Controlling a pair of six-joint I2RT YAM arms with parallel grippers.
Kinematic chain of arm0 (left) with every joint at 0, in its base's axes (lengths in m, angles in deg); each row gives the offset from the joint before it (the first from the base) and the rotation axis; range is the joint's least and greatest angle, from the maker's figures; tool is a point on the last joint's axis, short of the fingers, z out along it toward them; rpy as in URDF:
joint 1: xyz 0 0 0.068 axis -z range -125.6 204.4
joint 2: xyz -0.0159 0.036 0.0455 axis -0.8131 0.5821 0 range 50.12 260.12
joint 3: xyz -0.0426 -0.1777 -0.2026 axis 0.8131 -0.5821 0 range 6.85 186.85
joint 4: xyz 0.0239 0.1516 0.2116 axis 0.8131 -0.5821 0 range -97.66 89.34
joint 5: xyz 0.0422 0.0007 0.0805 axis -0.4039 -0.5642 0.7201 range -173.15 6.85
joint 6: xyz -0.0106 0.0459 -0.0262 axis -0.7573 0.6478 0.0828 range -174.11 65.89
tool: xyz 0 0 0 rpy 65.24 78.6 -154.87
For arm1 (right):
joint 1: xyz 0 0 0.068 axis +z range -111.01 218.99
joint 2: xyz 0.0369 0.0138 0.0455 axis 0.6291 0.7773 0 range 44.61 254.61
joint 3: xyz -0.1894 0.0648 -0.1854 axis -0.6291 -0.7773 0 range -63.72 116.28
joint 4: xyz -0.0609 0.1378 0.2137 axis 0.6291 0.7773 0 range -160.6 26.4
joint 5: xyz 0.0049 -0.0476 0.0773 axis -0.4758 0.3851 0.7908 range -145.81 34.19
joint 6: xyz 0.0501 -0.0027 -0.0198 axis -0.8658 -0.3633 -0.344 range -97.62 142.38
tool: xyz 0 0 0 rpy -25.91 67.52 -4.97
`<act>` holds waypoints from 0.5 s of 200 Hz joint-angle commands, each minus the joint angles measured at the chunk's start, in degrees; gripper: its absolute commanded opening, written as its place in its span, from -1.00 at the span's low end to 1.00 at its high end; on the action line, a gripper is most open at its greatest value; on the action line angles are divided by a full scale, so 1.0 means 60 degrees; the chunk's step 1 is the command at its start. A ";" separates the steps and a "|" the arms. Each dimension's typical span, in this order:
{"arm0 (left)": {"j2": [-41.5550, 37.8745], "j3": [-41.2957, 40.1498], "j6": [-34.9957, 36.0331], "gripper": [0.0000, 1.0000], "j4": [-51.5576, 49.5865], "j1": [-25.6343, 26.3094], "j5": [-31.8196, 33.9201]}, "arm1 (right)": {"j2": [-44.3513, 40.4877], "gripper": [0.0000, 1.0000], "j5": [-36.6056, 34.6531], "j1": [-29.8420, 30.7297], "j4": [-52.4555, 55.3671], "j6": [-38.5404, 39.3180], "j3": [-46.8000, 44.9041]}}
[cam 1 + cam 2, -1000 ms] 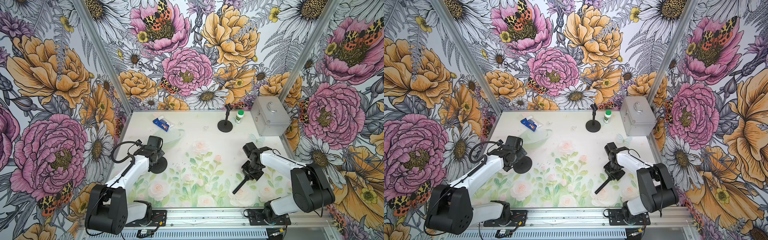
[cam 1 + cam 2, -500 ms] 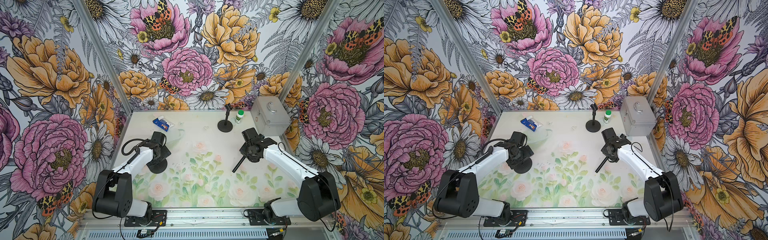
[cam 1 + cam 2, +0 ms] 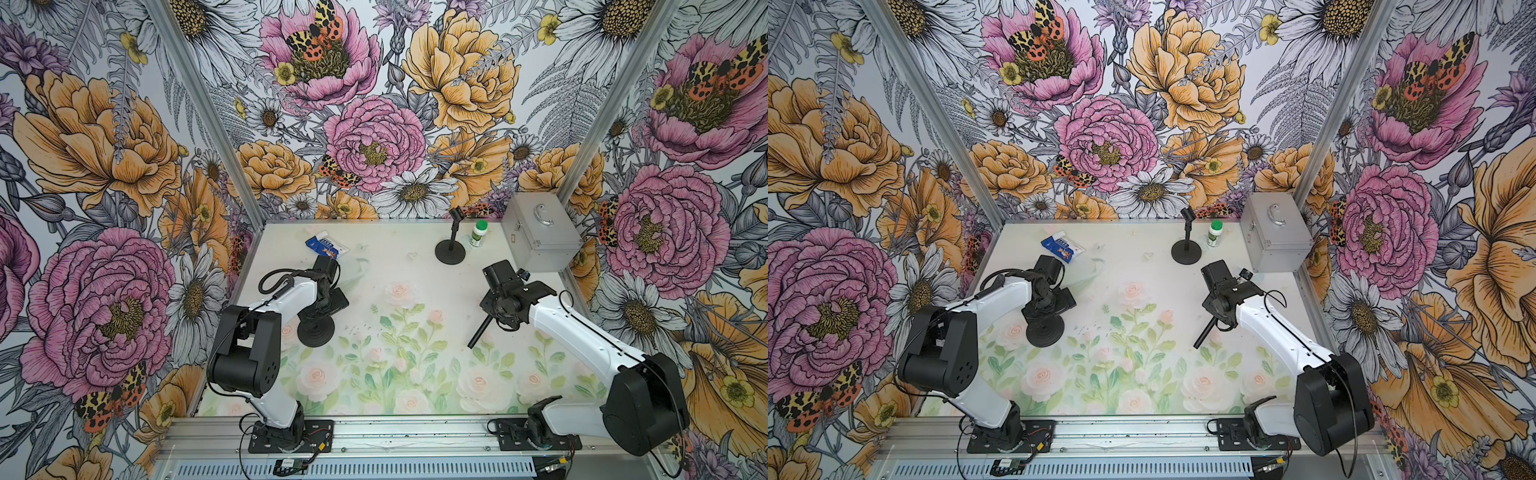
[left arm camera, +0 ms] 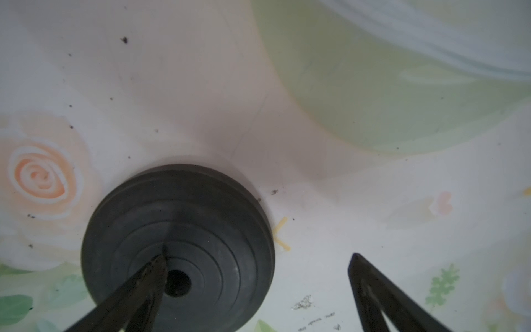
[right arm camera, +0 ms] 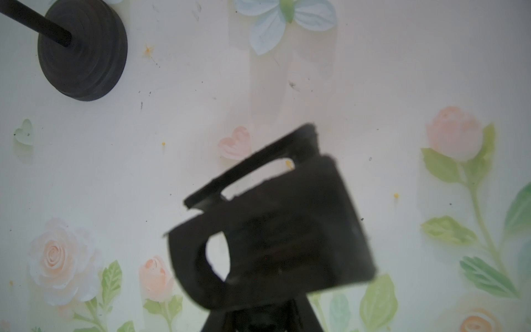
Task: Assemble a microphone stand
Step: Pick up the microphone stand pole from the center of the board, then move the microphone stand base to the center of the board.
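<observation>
A round black stand base (image 3: 316, 331) (image 3: 1045, 331) lies flat on the mat at the left, its centre hole (image 4: 176, 283) showing in the left wrist view. My left gripper (image 3: 321, 311) (image 4: 258, 257) hangs open just over it, one fingertip (image 4: 159, 263) above the hole's edge, the other off the base's side. My right gripper (image 3: 495, 315) (image 5: 258, 312) is shut on a black pole (image 3: 480, 332) (image 3: 1204, 332) that slants down toward the mat's middle. The pole's black microphone clip (image 5: 273, 224) fills the right wrist view.
An assembled black stand (image 3: 450, 249) (image 5: 83, 54) is at the back, next to a green-capped white bottle (image 3: 479, 233) and a silver metal case (image 3: 540, 237). A blue packet (image 3: 326, 246) lies behind the left gripper.
My right gripper has lifted the pole off the front of the mat and carried it back. The left gripper has come down over the unmoved base.
</observation>
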 commanded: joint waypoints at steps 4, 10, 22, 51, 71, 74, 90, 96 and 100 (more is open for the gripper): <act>0.0154 -0.0015 0.0045 0.97 -0.0075 0.0179 -0.0469 | -0.0140 -0.91 -0.0413 0.0040 -0.0119 0.0081 0.0092; 0.0188 -0.0043 -0.0014 0.97 -0.0075 0.0188 -0.0534 | -0.0088 -0.91 -0.0381 0.0044 -0.0113 0.0098 0.0122; 0.0252 -0.0053 -0.0042 0.97 -0.0073 0.0245 -0.0766 | -0.0077 -0.91 -0.0305 0.0052 -0.0118 -0.0022 0.0127; 0.0230 -0.0084 -0.0115 0.97 -0.0067 0.0428 -0.0811 | 0.0049 -0.91 -0.0261 0.0080 -0.0200 -0.0022 0.0138; 0.0491 0.0075 -0.0042 0.97 -0.0074 0.0574 -0.1007 | 0.0011 -0.91 -0.0245 0.0079 -0.0207 -0.0129 0.0126; 0.0548 0.0093 -0.0015 0.97 -0.0078 0.0614 -0.1023 | 0.0001 -0.91 -0.0251 0.0069 -0.0223 -0.0151 0.0124; 0.0742 0.0136 -0.0060 0.97 -0.0075 0.0805 -0.1068 | 0.0015 -0.91 -0.0386 0.0068 -0.0244 -0.0097 0.0191; 0.0792 0.0139 -0.0105 0.97 -0.0075 0.0879 -0.1074 | 0.0011 -0.91 -0.0411 0.0053 -0.0232 -0.0077 0.0224; 0.0834 0.0133 -0.0136 0.97 -0.0061 0.0917 -0.1100 | -0.0009 -0.91 -0.0413 0.0049 -0.0235 -0.0080 0.0260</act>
